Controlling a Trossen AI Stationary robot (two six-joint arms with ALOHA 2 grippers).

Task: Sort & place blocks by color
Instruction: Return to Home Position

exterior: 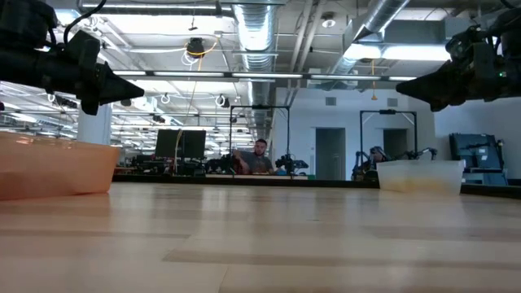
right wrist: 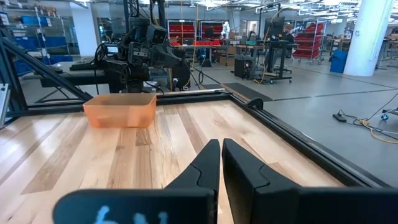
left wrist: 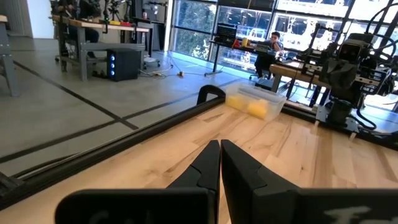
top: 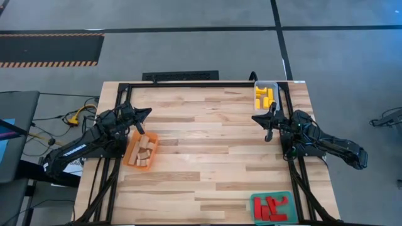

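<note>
The plain wood blocks (top: 144, 150) lie in the orange tray (top: 133, 157) at the table's left. The yellow blocks (top: 264, 96) sit in the clear tray (top: 266, 85) at the far right corner, also seen from the left wrist (left wrist: 257, 108). The red blocks (top: 272, 207) rest in the green tray (top: 255, 207) at the near right. My left gripper (top: 148, 113) hovers shut above the table just beyond the orange tray. My right gripper (top: 256, 117) hovers slightly open on the near side of the clear tray. Neither holds a block.
A black frame rail (top: 188, 85) runs along the table's far edge and down both sides. Bare wood table (top: 207, 144) spreads wide between the two arms. In the room beyond, a person (exterior: 259, 156) sits at a desk.
</note>
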